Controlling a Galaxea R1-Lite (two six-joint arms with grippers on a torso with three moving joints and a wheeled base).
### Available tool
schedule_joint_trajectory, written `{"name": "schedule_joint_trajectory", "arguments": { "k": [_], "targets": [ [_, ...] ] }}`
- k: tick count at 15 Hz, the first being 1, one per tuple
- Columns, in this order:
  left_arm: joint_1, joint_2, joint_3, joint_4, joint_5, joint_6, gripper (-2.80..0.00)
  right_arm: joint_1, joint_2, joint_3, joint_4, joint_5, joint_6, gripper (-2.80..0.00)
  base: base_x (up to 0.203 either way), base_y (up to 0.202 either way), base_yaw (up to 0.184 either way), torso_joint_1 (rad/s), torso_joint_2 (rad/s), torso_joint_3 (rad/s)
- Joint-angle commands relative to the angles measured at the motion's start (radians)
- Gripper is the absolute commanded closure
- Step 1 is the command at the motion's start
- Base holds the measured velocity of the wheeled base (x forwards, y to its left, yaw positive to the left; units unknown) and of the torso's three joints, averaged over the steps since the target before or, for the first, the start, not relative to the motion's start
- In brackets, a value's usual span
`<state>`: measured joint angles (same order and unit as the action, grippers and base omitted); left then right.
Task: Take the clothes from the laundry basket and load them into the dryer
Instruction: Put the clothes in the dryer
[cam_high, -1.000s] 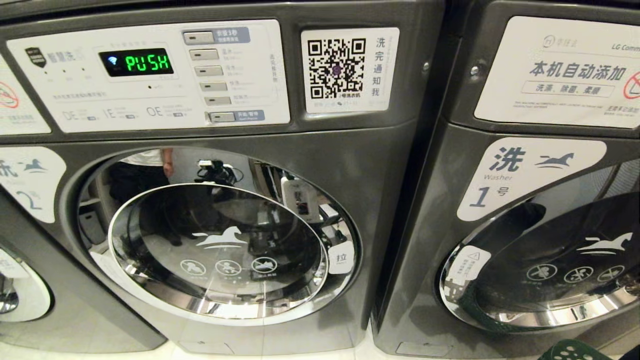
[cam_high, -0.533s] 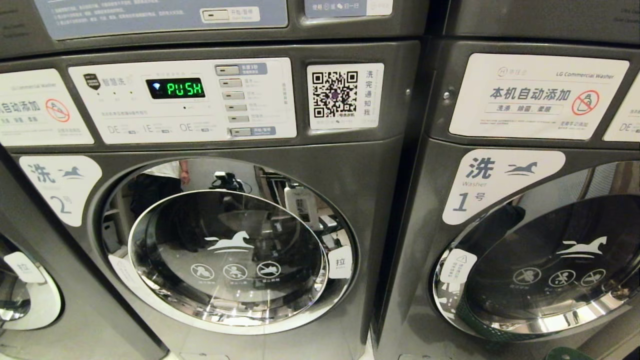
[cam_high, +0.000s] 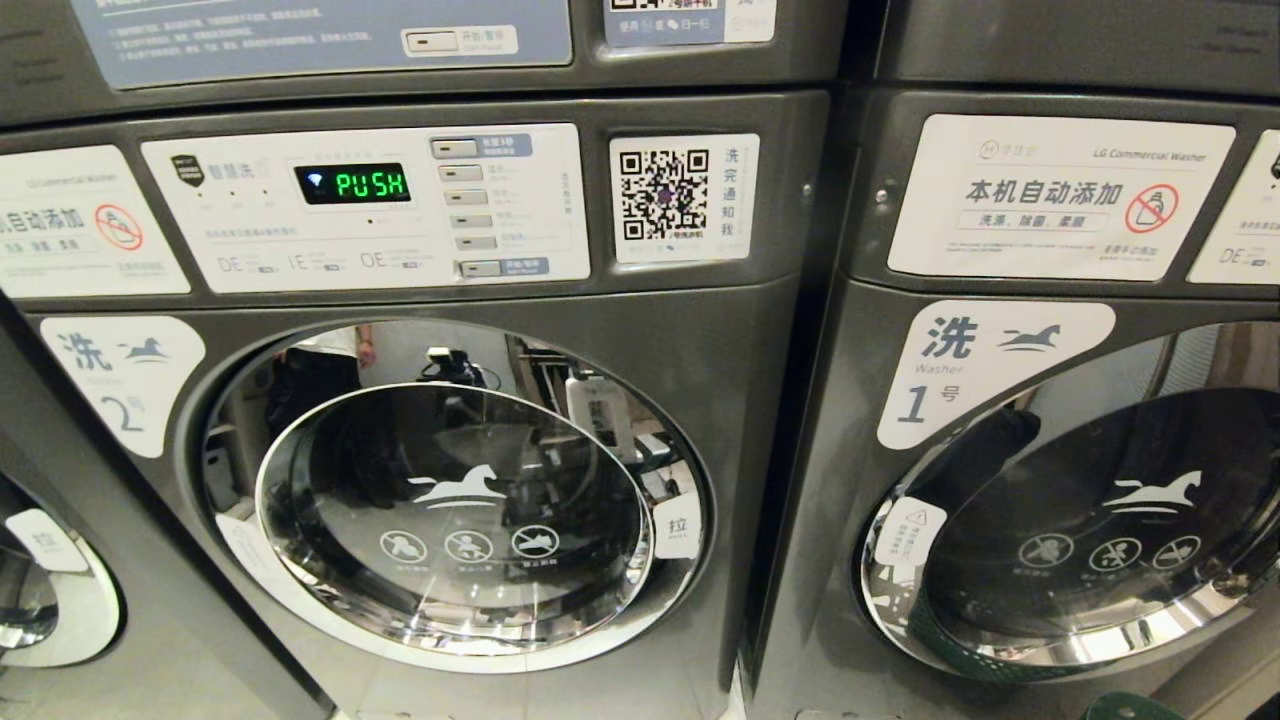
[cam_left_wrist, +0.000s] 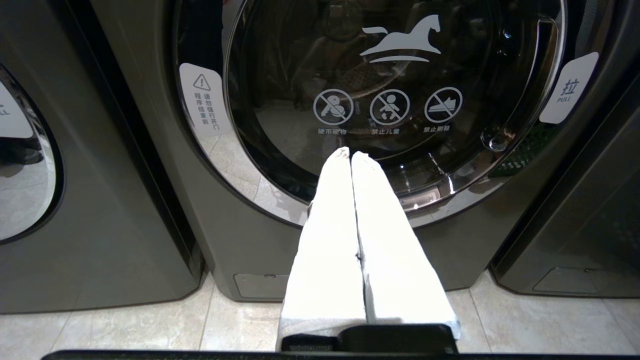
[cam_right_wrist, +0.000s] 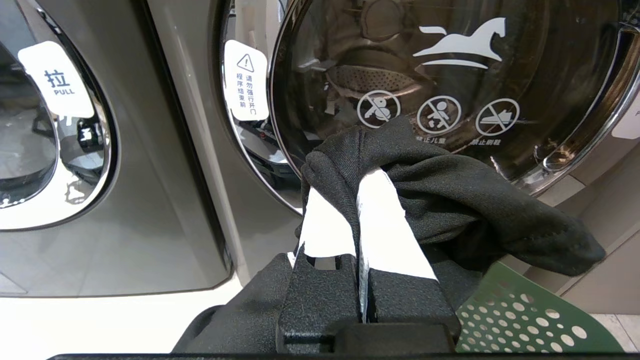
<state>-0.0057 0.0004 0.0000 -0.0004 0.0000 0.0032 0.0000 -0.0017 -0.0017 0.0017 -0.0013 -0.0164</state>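
A black garment (cam_right_wrist: 450, 200) hangs draped over my right gripper (cam_right_wrist: 357, 175), which is shut on it in front of a closed round machine door (cam_right_wrist: 450, 75). A corner of the green perforated laundry basket (cam_right_wrist: 520, 315) sits just below that gripper; its edge (cam_high: 1120, 708) also peeks in at the bottom of the head view. My left gripper (cam_left_wrist: 351, 154) is shut and empty, pointing at the lower part of another closed door (cam_left_wrist: 390, 90). Neither arm appears in the head view. The grey front-loaders carry "Washer" labels; which unit is the dryer I cannot tell.
Machine 2 (cam_high: 450, 500) shows a green "PUSH" display (cam_high: 352, 184), with machine 1 (cam_high: 1100, 530) to its right. A second unit's blue panel (cam_high: 320, 40) is stacked above. White pull tabs (cam_left_wrist: 567, 90) mark the door edges. Pale floor tiles (cam_left_wrist: 125, 320) lie below.
The whole head view has shifted: the machines sit lower in the picture and the upper unit's panel has come into view, so the camera has risen. No object has moved.
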Motion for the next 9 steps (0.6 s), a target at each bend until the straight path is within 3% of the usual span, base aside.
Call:
{"name": "schedule_joint_trajectory", "arguments": {
  "k": [1, 9],
  "targets": [
    [-0.002, 0.000, 0.000, 0.000, 0.000, 0.000, 0.00, -0.001, 0.000, 0.000, 0.000, 0.000, 0.000, 0.00, 0.004, 0.066, -0.003, 0.010, 0.00, 0.002],
    [0.000, 0.000, 0.000, 0.000, 0.000, 0.000, 0.00, 0.000, 0.000, 0.000, 0.000, -0.002, 0.004, 0.00, 0.000, 0.184, -0.003, 0.001, 0.00, 0.003]
  ]
}}
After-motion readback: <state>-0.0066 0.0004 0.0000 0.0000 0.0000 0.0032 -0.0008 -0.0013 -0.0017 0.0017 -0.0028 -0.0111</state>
